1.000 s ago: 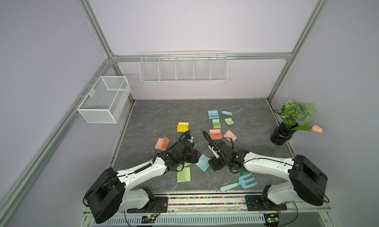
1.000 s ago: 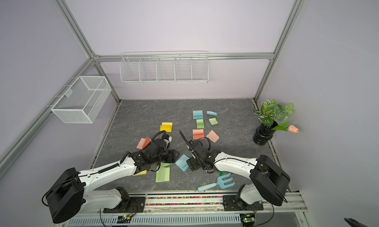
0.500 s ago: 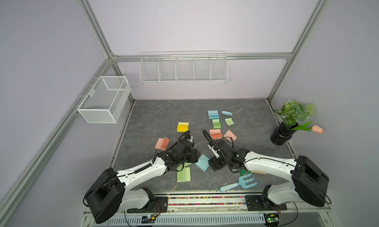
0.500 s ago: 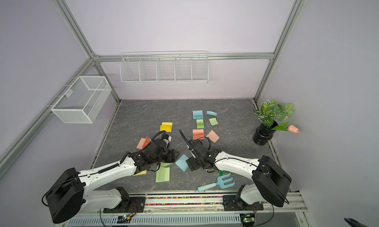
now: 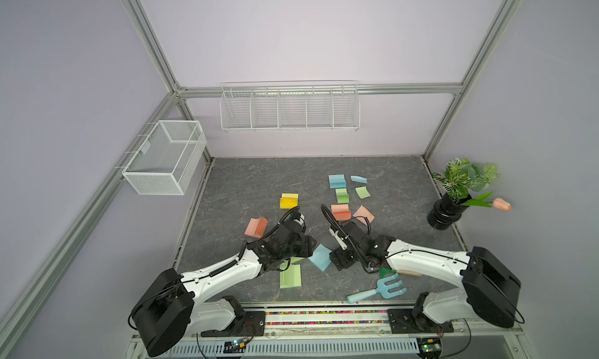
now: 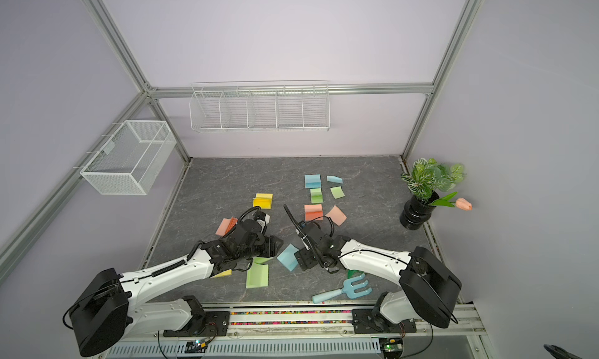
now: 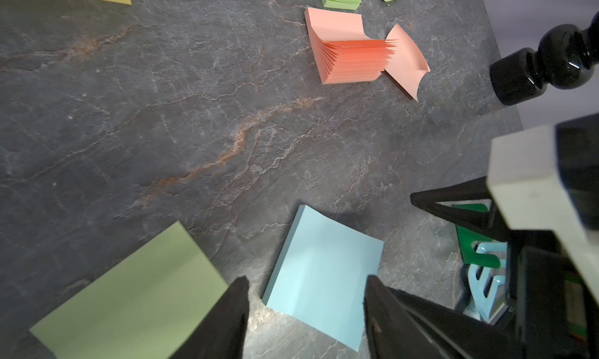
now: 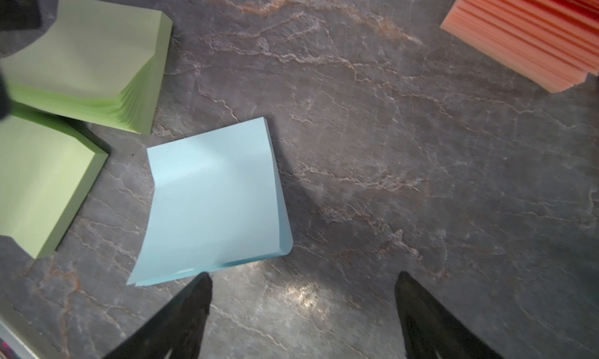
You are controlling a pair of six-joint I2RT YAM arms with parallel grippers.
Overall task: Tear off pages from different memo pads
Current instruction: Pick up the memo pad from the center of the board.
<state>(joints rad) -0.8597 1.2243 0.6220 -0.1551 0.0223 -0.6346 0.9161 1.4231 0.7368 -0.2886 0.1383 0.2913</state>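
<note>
The near blue pad (image 5: 320, 257) lies flat on the worktop (image 5: 259, 179), between the two arms. The left fingers (image 7: 238, 302) stand at its 9 o'clock, partly open and empty, and in the wrist view one corner of the pad shows between them. The right fingers (image 8: 194, 295) stand at its 3 o'clock, spread wide and empty. One tip is at the pad's curled edge; I cannot tell if it touches.

Bare worktop opens toward 12 o'clock. Two green pads (image 5: 290, 276) crowd 7 o'clock, and a toy fork (image 5: 382, 289) lies at 5 o'clock.

Counted in both top views:
- three green pads
- two blue
- two salmon pads (image 5: 340, 211)
- one yellow pad (image 5: 288, 201)
- a yellow bit (image 6: 222, 273) under the left arm (image 5: 227, 269)
- three loose sheets (image 5: 363, 214) toward 1 o'clock
</note>
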